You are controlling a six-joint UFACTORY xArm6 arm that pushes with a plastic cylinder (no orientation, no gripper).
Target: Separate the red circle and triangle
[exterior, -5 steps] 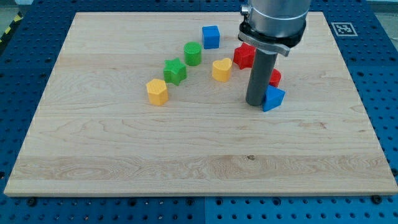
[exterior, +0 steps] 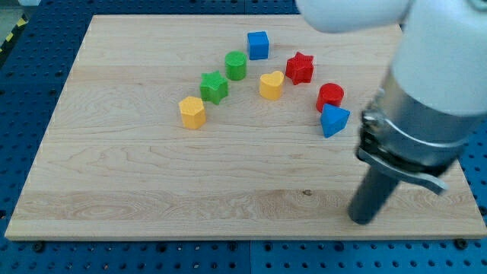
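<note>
The red circle (exterior: 330,96) lies right of the board's middle, touching the blue triangle (exterior: 333,120) just below it. My tip (exterior: 364,221) rests on the board near the view's bottom right, well below and a little right of the blue triangle, touching no block.
A red star (exterior: 300,68), a blue cube (exterior: 258,45), a green cylinder (exterior: 236,65), a green star (exterior: 214,87), a yellow heart (exterior: 271,85) and a yellow hexagon (exterior: 192,112) form an arc across the upper middle of the wooden board (exterior: 114,183).
My tip has moved from just left of the blue triangle down and to the right, toward the board's bottom right. The blocks have not moved.
</note>
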